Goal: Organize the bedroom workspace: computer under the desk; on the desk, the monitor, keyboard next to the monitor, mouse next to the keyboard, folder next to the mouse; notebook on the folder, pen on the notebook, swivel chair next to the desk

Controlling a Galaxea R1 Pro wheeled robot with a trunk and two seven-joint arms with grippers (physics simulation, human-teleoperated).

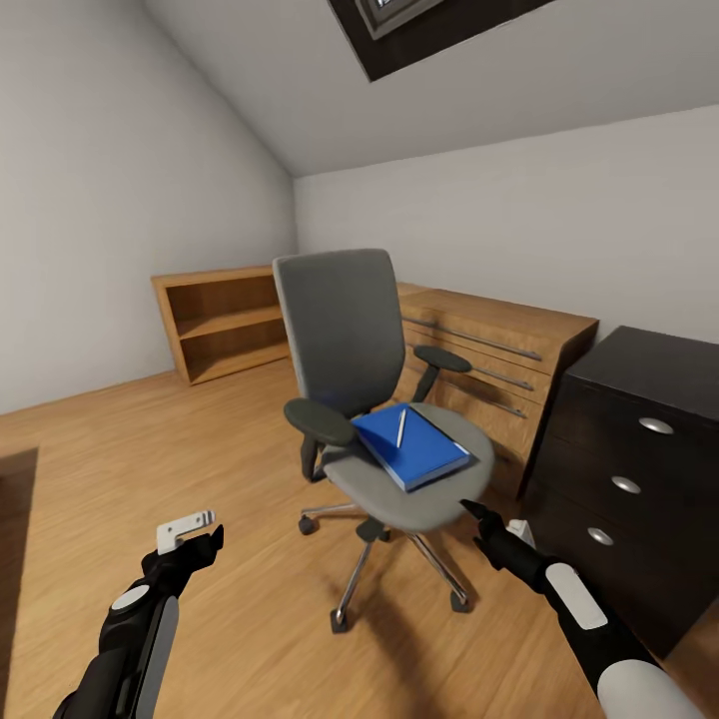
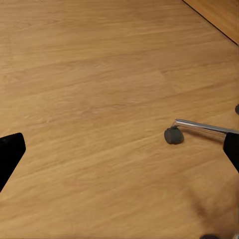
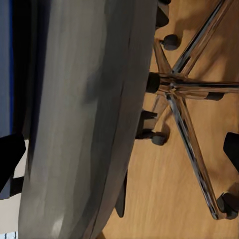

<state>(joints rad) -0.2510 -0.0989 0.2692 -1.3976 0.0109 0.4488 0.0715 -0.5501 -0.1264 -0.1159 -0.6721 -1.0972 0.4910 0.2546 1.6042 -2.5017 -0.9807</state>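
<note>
Floor (image 1: pixel 230 479) left of swivel chair (image 1: pixel 345 330) open; armrests (image 1: pixel 320 421) flank seat; desk (image 1: pixel 639 469) drawers crowd right.

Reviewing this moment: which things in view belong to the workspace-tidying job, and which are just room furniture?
Job:
swivel chair
folder on its seat
pen lying on top of the stack
black drawer unit of the desk
right hand, close to the seat's front edge

Just there:
light-wood shelves
light-wood drawer chest

Light-wood open shelf unit (image 1: pixel 222 322), light-wood drawer chest (image 1: pixel 494 355), dark skylight (image 1: pixel 419 25)
</note>
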